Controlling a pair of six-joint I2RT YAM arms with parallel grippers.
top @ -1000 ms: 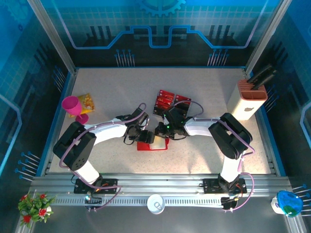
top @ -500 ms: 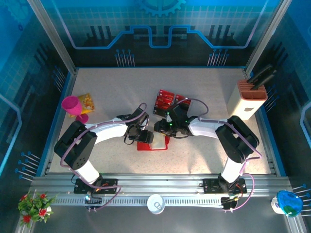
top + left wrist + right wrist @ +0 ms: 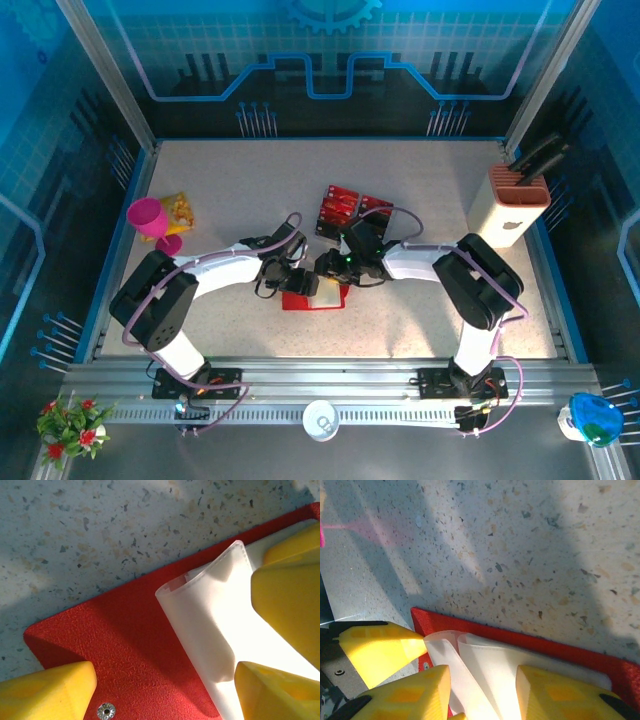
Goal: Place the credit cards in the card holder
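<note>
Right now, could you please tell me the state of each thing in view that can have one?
card holder, open, flat on the table.
clear sleeves, curled up off the holder.
credit cards, flat on the table, outside the holder.
left gripper, fingers open over the holder.
right gripper, fingers open over the sleeves.
beige slotted block, upright.

Left arm (image 3: 215,270) and right arm (image 3: 420,262): white tubular links, black joint housings, purple cables (image 3: 290,218) looping alongside. Left hand (image 3: 300,283), right hand (image 3: 330,266) black-bodied; fingers (image 3: 560,695) bright yellow, wedge-shaped, smooth, with hollow recesses.
</note>
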